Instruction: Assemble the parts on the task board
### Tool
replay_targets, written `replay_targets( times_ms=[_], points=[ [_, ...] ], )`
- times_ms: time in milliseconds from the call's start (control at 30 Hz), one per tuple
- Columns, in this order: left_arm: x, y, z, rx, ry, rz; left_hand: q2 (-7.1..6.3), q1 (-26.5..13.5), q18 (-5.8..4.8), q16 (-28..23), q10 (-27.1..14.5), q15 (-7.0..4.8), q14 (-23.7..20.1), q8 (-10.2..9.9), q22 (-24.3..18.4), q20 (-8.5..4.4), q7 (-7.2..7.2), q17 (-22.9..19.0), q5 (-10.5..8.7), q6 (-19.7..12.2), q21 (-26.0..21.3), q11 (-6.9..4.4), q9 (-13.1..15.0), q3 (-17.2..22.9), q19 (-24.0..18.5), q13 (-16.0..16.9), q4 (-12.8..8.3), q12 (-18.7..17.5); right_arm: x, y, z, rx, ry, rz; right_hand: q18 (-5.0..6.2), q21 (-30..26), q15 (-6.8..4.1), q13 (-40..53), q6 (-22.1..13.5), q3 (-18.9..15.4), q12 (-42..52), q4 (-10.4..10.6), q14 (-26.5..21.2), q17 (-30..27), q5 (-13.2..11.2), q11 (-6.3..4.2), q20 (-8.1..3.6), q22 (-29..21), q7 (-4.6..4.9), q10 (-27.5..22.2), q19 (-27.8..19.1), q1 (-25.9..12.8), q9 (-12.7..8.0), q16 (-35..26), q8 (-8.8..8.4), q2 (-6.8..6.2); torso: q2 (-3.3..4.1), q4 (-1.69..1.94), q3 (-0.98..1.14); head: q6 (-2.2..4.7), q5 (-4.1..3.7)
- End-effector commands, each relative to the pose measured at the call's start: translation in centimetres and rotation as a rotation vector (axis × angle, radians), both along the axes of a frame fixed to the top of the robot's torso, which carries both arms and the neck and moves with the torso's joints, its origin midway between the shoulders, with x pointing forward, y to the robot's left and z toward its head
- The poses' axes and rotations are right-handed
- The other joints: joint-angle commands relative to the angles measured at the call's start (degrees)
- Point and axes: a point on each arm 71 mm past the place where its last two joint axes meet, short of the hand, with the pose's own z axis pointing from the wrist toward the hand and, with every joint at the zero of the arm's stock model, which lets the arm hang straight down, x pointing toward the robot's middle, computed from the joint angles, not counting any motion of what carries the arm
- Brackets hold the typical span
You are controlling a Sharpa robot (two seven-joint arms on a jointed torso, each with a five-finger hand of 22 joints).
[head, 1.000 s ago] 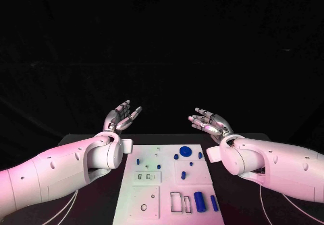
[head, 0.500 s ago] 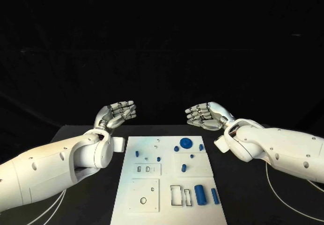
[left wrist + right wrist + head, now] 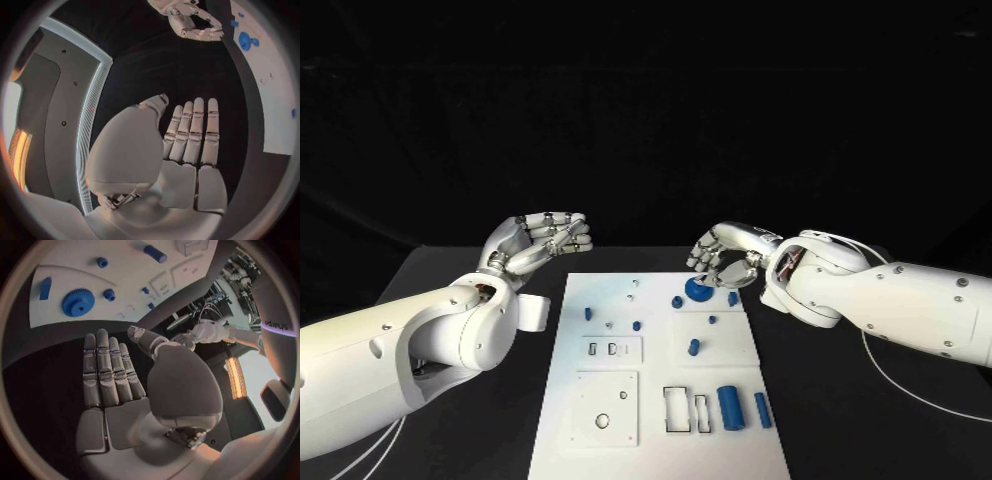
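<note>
The white task board [image 3: 653, 400] lies in the middle of the black table. A blue gear [image 3: 700, 288] sits at its far end, with small blue pegs [image 3: 639, 325] scattered beside and in front of it. Two long blue cylinders [image 3: 730, 403] lie side by side near the right front. My right hand [image 3: 726, 262] hovers just above and beyond the gear, fingers pointing down, holding nothing. In the right wrist view its fingers [image 3: 106, 370] lie straight, with the gear [image 3: 78, 301] ahead. My left hand [image 3: 538, 240] hangs off the board's far left corner, holding nothing, its fingers [image 3: 190, 132] partly curled.
Rectangular slots [image 3: 687, 408] and square plates with holes [image 3: 606, 402] mark the board's near half. Black table [image 3: 459, 300] lies on both sides of the board. The left wrist view shows the right hand [image 3: 187, 20] over the board's edge [image 3: 262, 75].
The right hand has dropped from a raised, spread pose toward the board's far end. The right hand has come in over the gear. The camera has tilted down.
</note>
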Motion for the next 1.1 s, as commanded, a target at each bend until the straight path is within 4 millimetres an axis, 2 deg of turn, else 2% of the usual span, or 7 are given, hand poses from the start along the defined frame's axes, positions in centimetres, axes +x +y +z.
replay_targets(
  times_ms=[33, 167, 300, 400, 500, 867, 1100],
  points=[
    [-0.6, -0.8, 0.6, -0.007, -0.011, -0.078, -0.46, -0.03, 0.78, 0.21, 0.35, -0.02, 0.33, 0.16, -0.07, 0.01, 0.23, 0.07, -0.08, 0.33, 0.1, 0.05, 0.04, 0.2, 0.31, 0.06, 0.0, -0.37, -0.3, 0.5, -0.2, -0.227, -0.074, 0.014, 0.83, 5.23, -3.29, 0.55, 2.58, -2.08, -0.96, 1.12, 10.73, 6.22, -1.66, -2.16, -3.52, 2.41, -1.69, 4.11, 8.77, -0.81, 0.85, 6.85, 0.73, -2.25, 1.63, 0.48, -0.24, -0.22, -0.62],
    [-0.9, -1.0, 1.0, -0.013, -0.015, -0.093, -0.62, -0.09, 0.78, 0.21, 0.48, -0.04, 0.36, 0.16, -0.1, 0.01, 0.22, 0.12, -0.11, 0.36, 0.09, 0.03, 0.04, 0.17, 0.34, 0.06, 0.0, -0.42, -0.6, 1.1, 0.1, -0.282, -0.109, 0.028, 0.72, 9.17, -4.48, 0.93, 2.87, -3.89, -1.04, 2.46, 14.92, 12.23, -1.35, -2.89, -5.26, 4.72, -2.51, 3.85, 13.31, -0.67, 1.29, 13.53, 0.33, -2.75, 2.48, 0.91, -0.41, -0.13, -1.04],
    [-1.1, -1.1, 1.4, -0.016, -0.018, -0.102, -0.67, -0.13, 0.77, 0.19, 0.48, -0.04, 0.34, 0.14, -0.12, 0.01, 0.22, 0.14, -0.12, 0.35, 0.07, 0.04, 0.03, 0.16, 0.33, 0.05, 0.01, -0.46, -0.9, 1.7, 0.2, -0.309, -0.129, 0.04, 0.54, 12.64, -4.99, 1.84, 2.99, -4.87, -1.01, 3.94, 15.79, 18.86, -1.02, -3.34, -5.91, 7.24, -2.84, 3.97, 15.12, -0.08, 1.84, 21.7, -0.14, -2.89, 2.94, 1.19, -0.5, -0.23, -1.19],
    [-1.2, -1.2, 1.5, -0.019, -0.019, -0.108, -0.72, -0.15, 0.76, 0.16, 0.48, -0.03, 0.3, 0.12, -0.14, 0.02, 0.23, 0.15, -0.12, 0.33, 0.04, 0.05, 0.02, 0.16, 0.31, 0.04, 0.01, -0.51, -0.9, 2.1, 0.3, -0.317, -0.138, 0.047, 0.44, 16.61, -4.96, 2.6, 2.95, -5.05, -1.01, 5.06, 17.97, 36.96, 0.34, -3.34, -6.4, 10.23, -3.06, 3.8, 16.53, 0.3, 2.33, 40.35, -0.51, -3.18, 3.14, 1.32, -0.56, -0.28, -1.21],
    [-1.3, -1.3, 1.7, -0.021, -0.02, -0.116, -0.75, -0.19, 0.76, 0.13, 0.47, -0.01, 0.26, 0.1, -0.16, 0.02, 0.24, 0.16, -0.12, 0.31, 0.02, 0.06, 0.02, 0.16, 0.3, 0.03, 0.03, -0.56, -0.9, 2.5, 0.3, -0.326, -0.143, 0.052, -0.89, 27.2, -4.83, 3.36, 2.91, -4.94, -1.02, 6.0, 17.94, 48.28, 0.48, -3.29, -6.48, 22.72, -2.98, 3.67, 18.84, 0.83, 2.95, 51.83, -0.81, -3.32, 3.46, 1.45, -0.63, -0.32, -1.32],
    [-1.2, -1.4, 2.0, -0.022, -0.02, -0.125, -0.84, -0.35, 0.74, 0.03, 0.43, 0.03, 0.14, 0.03, -0.23, 0.04, 0.3, 0.21, -0.13, 0.25, -0.06, 0.12, -0.01, 0.14, 0.25, 0.0, 0.1, -0.74, -0.6, 3.2, -0.1, -0.363, -0.136, 0.059, -2.32, 37.65, -4.55, 3.96, 2.91, -4.76, -1.02, 6.79, 18.22, 56.15, 1.25, -3.1, -6.13, 35.76, -2.82, 2.8, 20.53, 1.43, 3.86, 59.59, -1.09, -3.3, 3.9, 1.68, -0.8, -0.18, -1.52],
    [-1.2, -1.3, 2.1, -0.021, -0.02, -0.126, -0.87, -0.4, 0.74, -0.01, 0.42, 0.06, 0.09, 0.0, -0.26, 0.05, 0.33, 0.22, -0.13, 0.22, -0.09, 0.14, -0.03, 0.14, 0.23, -0.01, 0.13, -0.81, -0.4, 3.5, -0.4, -0.38, -0.126, 0.06, -2.62, 39.76, -4.57, 4.1, 3.06, -4.38, -1.0, 7.05, 18.4, 57.74, 1.29, -3.11, -6.04, 38.44, -2.84, 2.91, 21.03, 1.59, 4.1, 61.05, -1.06, -3.16, 4.19, 1.84, -0.89, -0.3, -1.53]
  ],
)
